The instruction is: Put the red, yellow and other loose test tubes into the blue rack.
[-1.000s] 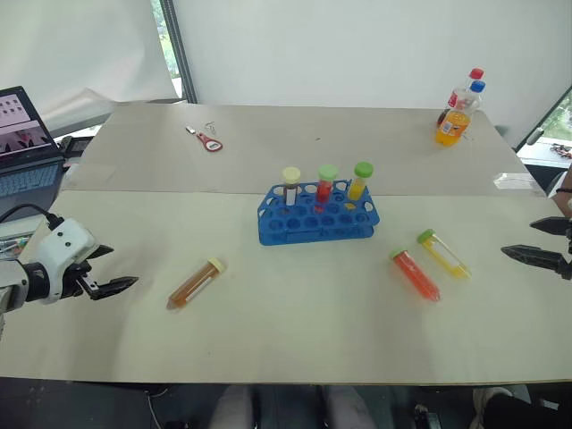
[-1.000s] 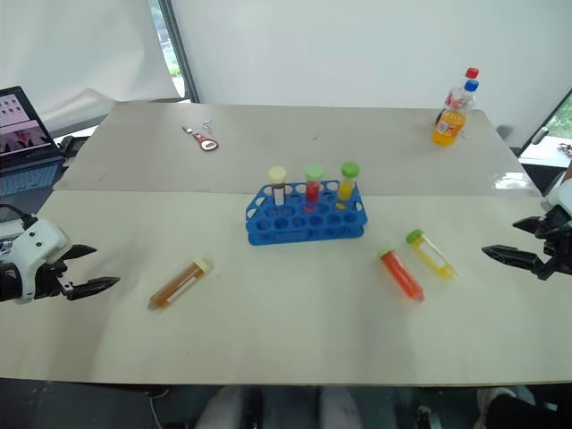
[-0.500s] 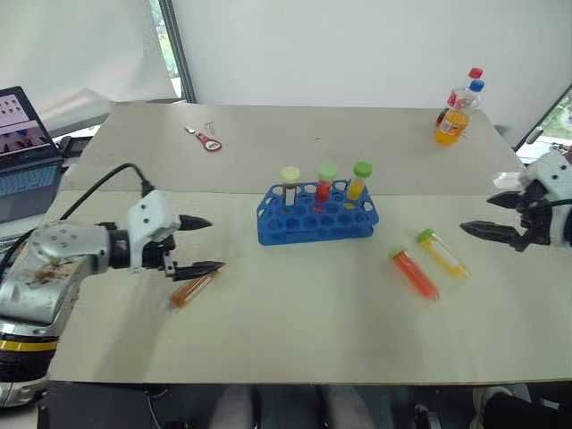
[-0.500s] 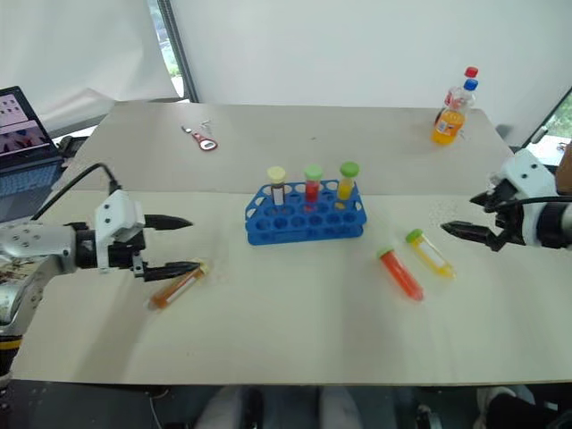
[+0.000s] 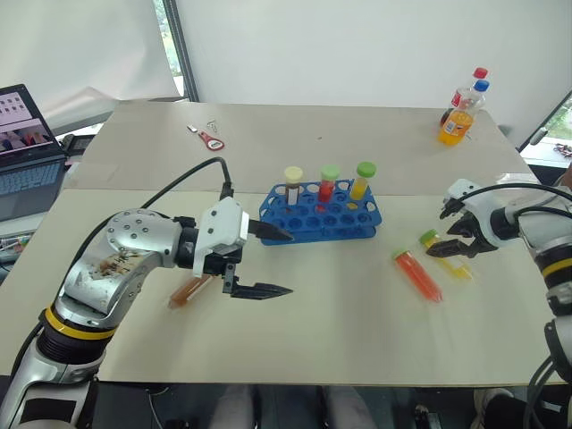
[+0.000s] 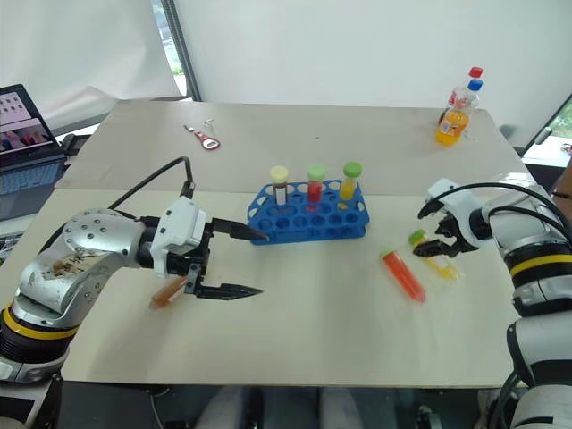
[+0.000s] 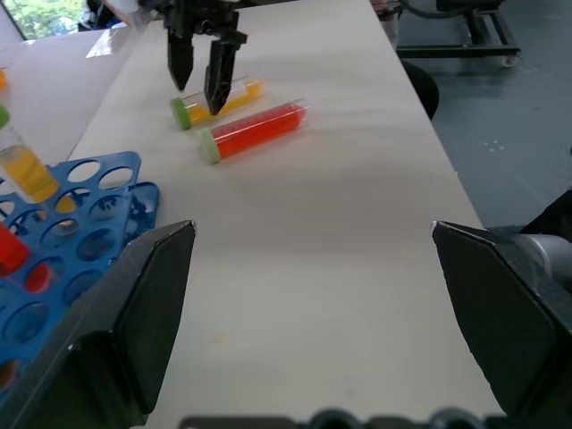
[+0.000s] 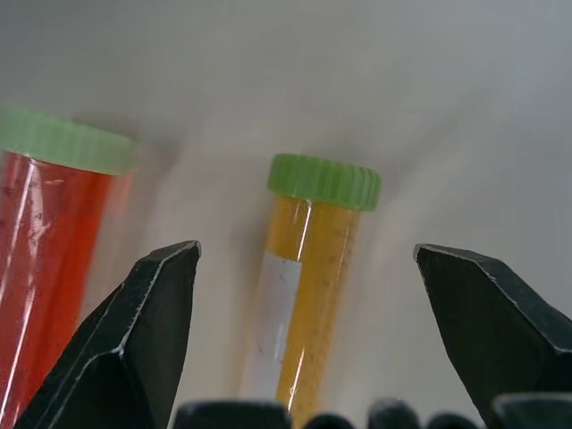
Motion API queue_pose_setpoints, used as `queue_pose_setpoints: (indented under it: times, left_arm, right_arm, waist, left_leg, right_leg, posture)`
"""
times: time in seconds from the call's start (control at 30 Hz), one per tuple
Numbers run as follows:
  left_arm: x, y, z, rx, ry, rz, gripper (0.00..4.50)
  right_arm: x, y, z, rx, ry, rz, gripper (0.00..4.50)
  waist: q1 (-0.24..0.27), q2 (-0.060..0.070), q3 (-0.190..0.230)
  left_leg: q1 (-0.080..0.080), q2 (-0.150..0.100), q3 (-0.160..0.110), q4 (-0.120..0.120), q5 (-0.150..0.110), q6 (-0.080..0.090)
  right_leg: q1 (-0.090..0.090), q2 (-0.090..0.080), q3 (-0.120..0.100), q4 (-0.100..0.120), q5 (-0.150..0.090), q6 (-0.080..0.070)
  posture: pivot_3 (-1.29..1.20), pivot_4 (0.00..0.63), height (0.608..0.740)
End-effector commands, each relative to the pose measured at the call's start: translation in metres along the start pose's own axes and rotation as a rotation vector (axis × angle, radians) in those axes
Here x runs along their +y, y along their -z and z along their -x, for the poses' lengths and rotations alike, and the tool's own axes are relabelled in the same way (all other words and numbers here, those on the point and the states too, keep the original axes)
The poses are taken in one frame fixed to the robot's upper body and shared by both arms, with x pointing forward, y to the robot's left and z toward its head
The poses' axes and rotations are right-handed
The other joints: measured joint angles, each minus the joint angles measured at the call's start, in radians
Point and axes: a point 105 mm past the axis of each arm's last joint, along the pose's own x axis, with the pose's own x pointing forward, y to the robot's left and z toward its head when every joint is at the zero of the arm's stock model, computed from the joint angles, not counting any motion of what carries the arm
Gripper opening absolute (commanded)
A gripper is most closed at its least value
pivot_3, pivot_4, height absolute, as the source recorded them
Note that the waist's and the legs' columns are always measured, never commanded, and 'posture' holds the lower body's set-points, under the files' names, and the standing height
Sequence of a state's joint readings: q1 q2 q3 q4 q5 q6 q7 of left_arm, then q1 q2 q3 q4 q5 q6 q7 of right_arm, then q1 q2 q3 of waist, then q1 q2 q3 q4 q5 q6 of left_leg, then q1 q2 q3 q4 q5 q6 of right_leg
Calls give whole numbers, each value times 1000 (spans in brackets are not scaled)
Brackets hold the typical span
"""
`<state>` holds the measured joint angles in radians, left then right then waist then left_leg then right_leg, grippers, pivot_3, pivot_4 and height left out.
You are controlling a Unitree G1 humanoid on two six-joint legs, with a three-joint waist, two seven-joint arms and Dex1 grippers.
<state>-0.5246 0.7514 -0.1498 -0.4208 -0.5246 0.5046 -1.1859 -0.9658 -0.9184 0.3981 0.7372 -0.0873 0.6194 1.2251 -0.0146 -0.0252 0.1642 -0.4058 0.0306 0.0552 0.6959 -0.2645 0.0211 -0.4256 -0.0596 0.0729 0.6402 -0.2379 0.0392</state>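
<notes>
left gripper (image 5: 265, 262): wide open, holding nothing, hanging over the tabletop (image 5: 295, 331) in the near half, a bit left of centre. I'm seeing bare table between the fingers in its wrist view.
amber tube (image 5: 189, 290): lying flat just behind my left gripper, partly hidden by it, in the near-left part of the tabletop. Cap end is covered, so I can't say which way it points.
red tube (image 5: 416, 272): lying flat, near-right part of the tabletop, green cap toward the rack.
yellow tube (image 8: 311, 268): right beside the red one, toward the right edge, flat too.
right gripper (image 5: 451, 243): spread wide, empty, straddling the yellow tube's cap end; no contact that I can make out.
handling guess: light, stiff, smooth plastic, so they'll probably roll or squirt out. I'd pinch mid-barrel just below the cap, gently.
blue rack (image 5: 320, 215): mid-table, three capped tubes standing in its back row, front holes free.
</notes>
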Motion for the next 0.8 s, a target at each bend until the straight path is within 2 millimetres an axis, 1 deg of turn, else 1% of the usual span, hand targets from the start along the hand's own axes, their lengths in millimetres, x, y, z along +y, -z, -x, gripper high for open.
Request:
queue_pose_setpoints:
  times: [0.03, 0.13, 0.23, 0.37, 0.43, 0.5, 0.57, 0.63, 0.73, 0.8]
  left_arm:
    - [-2, -11, -5, -15, 7, -63, 4496]
    - [-2, -11, -9, -23, 0, -69, 4500]
    - [-2, -9, -11, -23, -6, -72, 4500]
    - [1, -8, -12, -25, -25, -76, 4500]
    - [4, -6, -12, -23, -33, -80, 4500]
    - [9, -6, -10, -33, -61, -81, 4500]
    - [17, -4, -4, -49, -115, -70, 4500]
    - [23, -2, 1, -66, -175, -60, 4500]
    - [35, 8, 10, -56, -293, -59, 4500]
    - [37, 11, 14, -62, -309, -54, 4500]
  right_arm:
    - [-5, 1, 5, 35, -3, 14, 4281]
    - [-3, 1, 0, 57, -35, 13, 3471]
    - [-2, 2, -2, 69, -51, 12, 2392]
    - [-3, 3, -3, 70, -51, -2, 1073]
    - [-3, 0, 1, 58, -58, 5, 1014]
    - [-3, -11, 11, 4, -56, 11, 1014]
    - [-1, -33, 29, -118, -35, 43, 1013]
    - [4, -52, 45, -231, -13, 75, 1011]
    - [26, -84, 72, -467, -6, 86, 1004]
    - [43, -98, 85, -611, -4, 71, 1003]
  waist:
    - [0, 0, 0]
    - [0, 0, 0]
    - [-1, 0, 0]
    - [-1, 0, 0]
    - [-1, 0, 0]
    - [0, 0, 0]
    - [0, 2, 0]
    - [1, 2, 0]
    - [1, 2, 0]
    - [0, 2, 0]
  left_leg:
    - [0, 0, 0, 0, 0, 0]
    - [0, 0, 0, 0, 0, 0]
    - [0, 0, 0, 0, 0, 0]
    - [1, 0, 0, 0, 0, 0]
    - [1, 0, 0, 0, 0, 0]
    - [1, 0, 0, 0, 0, 0]
    - [0, 0, 0, 0, 0, 0]
    - [0, 0, -1, 0, 0, 0]
    - [0, 1, -3, -1, 0, 0]
    - [0, 1, -5, -1, 0, 0]
  right_leg:
    - [0, 0, 0, 0, 0, 0]
    - [0, 0, 0, 0, 0, 0]
    - [0, 0, 0, 0, 0, 0]
    - [0, 0, 0, 1, 0, 0]
    - [0, 0, 0, 1, 0, 0]
    - [0, 0, 0, 1, 0, 0]
    - [0, 0, 0, 1, 0, 0]
    - [-1, 0, 0, 2, 0, 0]
    - [-1, 0, -1, 2, 0, 0]
    - [0, 0, -2, 2, 0, 0]
  posture:
    - [0, 150, 740]
    - [0, 150, 740]
    - [0, 150, 740]
    - [0, 150, 740]
    - [0, 150, 740]
    - [0, 150, 740]
    - [0, 150, 740]
    - [0, 150, 740]
    - [0, 150, 740]
    - [0, 150, 740]
